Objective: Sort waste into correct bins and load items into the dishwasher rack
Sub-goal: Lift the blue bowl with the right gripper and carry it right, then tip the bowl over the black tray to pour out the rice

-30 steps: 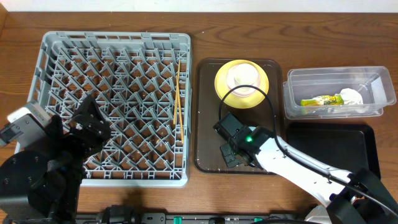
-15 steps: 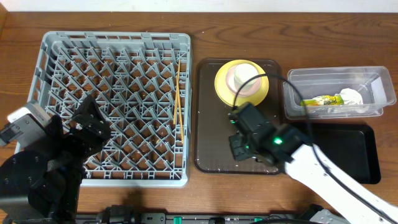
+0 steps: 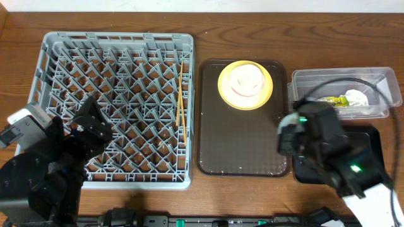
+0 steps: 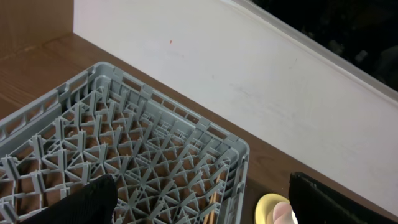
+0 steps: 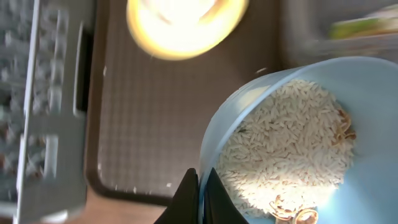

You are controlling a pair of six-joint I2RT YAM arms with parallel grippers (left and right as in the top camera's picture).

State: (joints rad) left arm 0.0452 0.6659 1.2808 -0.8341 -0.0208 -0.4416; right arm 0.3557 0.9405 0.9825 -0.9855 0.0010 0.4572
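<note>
My right gripper [image 5: 200, 186] is shut on the rim of the light-blue bowl [image 5: 249, 106], which holds white rice scraps [image 5: 286, 143] and a few brown bits. In the overhead view the right arm [image 3: 322, 142] hangs over the left end of the black tray [image 3: 372, 142] and hides the bowl. The clear tub [image 3: 341, 70] holds the yellow-green wrapper [image 3: 328, 101] and the white napkin [image 3: 356, 98]. A white cup [image 3: 246, 79] stands on the yellow plate [image 3: 265, 88]. Chopsticks [image 3: 180, 94] lie in the grey dishwasher rack [image 3: 113, 107]. My left gripper [image 4: 211, 205] is open above the rack's near-left part.
The dark brown serving tray [image 3: 240, 139] lies between the rack and the bins, with the plate at its far end. A white wall [image 4: 249, 74] runs behind the table. The right wrist view is blurred.
My right arm has swung right from the brown tray, carrying the bowl, to above the black tray. The left arm has not moved.
</note>
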